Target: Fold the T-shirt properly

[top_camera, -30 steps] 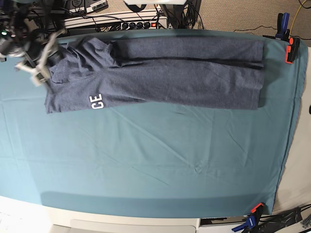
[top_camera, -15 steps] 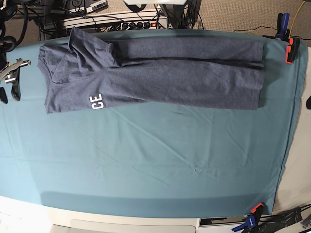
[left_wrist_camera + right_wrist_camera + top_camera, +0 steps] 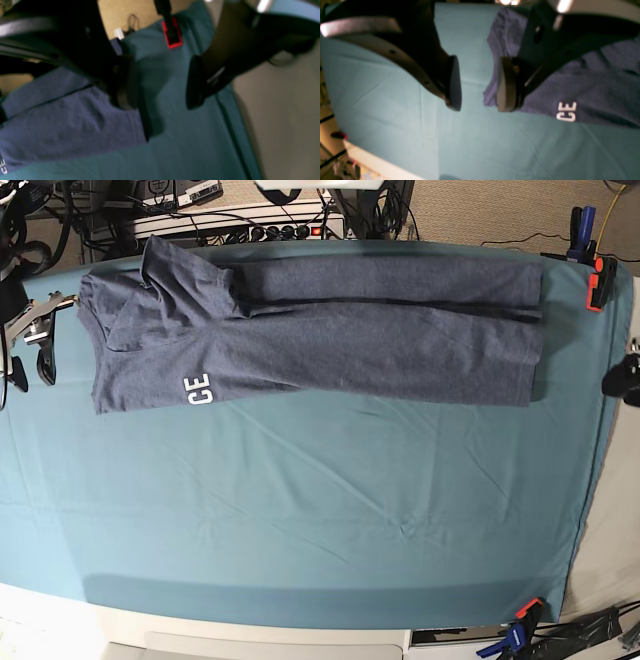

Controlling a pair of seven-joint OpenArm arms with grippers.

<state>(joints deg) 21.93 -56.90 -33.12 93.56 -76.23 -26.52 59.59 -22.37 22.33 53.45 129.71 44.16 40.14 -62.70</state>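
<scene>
Teal tablecloth [image 3: 300,520] bears folded T-shirt [image 3: 330,340] (no containers).

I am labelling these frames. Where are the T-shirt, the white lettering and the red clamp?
T-shirt [image 3: 380,340]: base view, middle of the folded body.
White lettering [image 3: 199,390]: base view, on the letters near the lower left hem.
Red clamp [image 3: 600,282]: base view, its orange-red body.
</scene>
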